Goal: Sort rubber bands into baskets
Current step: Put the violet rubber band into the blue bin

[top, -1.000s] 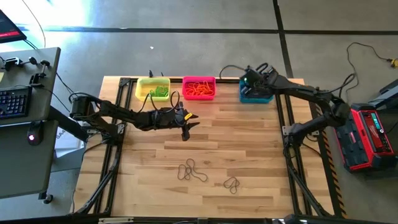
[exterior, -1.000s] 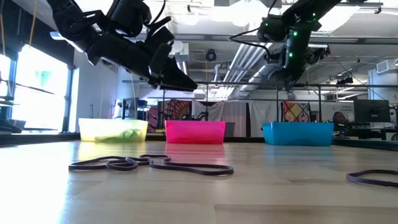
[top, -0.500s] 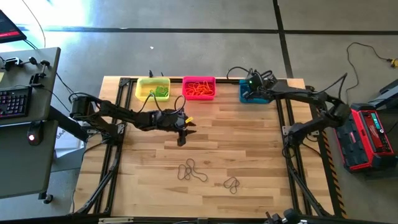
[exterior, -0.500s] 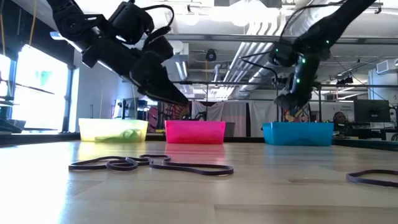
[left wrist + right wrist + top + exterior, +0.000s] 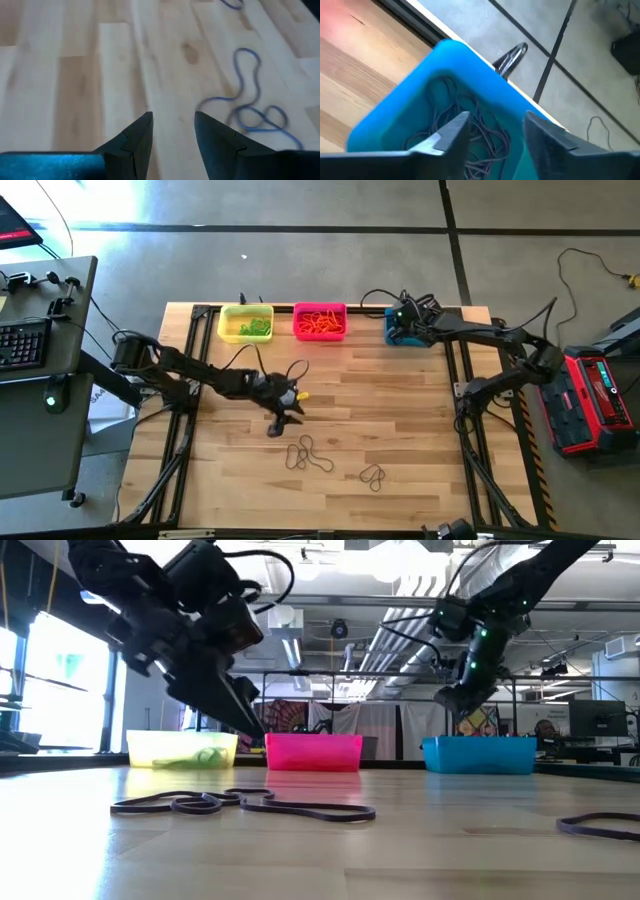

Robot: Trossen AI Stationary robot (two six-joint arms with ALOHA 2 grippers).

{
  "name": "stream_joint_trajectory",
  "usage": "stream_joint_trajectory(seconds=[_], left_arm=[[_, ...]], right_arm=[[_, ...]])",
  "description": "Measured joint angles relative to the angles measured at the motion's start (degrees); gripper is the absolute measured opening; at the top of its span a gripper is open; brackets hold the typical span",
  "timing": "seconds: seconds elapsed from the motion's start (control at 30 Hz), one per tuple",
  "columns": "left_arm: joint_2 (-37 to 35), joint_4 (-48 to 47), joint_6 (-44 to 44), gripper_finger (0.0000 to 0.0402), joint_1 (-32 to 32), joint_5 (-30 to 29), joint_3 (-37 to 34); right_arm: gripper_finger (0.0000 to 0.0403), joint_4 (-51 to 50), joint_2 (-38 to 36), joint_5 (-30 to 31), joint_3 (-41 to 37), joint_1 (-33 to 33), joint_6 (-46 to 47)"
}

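Dark rubber bands lie loose on the wooden table: a tangled clump [image 5: 308, 454] [image 5: 240, 805] [image 5: 250, 107] and one apart [image 5: 372, 474] [image 5: 600, 827]. At the far edge stand three baskets: yellow [image 5: 246, 324] with green bands, pink [image 5: 320, 321] with orange bands, teal [image 5: 402, 336] [image 5: 400, 110] with dark bands [image 5: 480, 127] on its floor. My left gripper [image 5: 277, 426] [image 5: 172, 132] is open, slanting down at bare table just behind the clump. My right gripper [image 5: 404, 318] [image 5: 492, 127] is open above the teal basket, nothing between its fingers.
Black frame rails [image 5: 455, 370] run along the table's sides. A desk with a keyboard [image 5: 25, 345] stands off the left edge, and a red device [image 5: 595, 400] on the floor to the right. Bare wood lies between the baskets and the loose bands.
My left gripper has gone down and toward the near edge, tipping its fingers downward, and now stands close to the dark clump. My right gripper has sunk toward the teal basket and begun to open.
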Motion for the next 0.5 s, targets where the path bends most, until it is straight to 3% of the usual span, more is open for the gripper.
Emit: stream_joint_trajectory(seconds=[0.17,0.5], left_arm=[[0.0,-0.4,-2.3,0.0138,-2.6,-1.0,0.0],[9.6,-1.1,-7.1,0.0138,-5.6,-1.7,3.1]], right_arm=[[0.0221,-1.9,0.0,1.2,2.3,3.9,0.0],[0.0227,-3.5,0.0,1.3,5.5,10.6,1.5]])
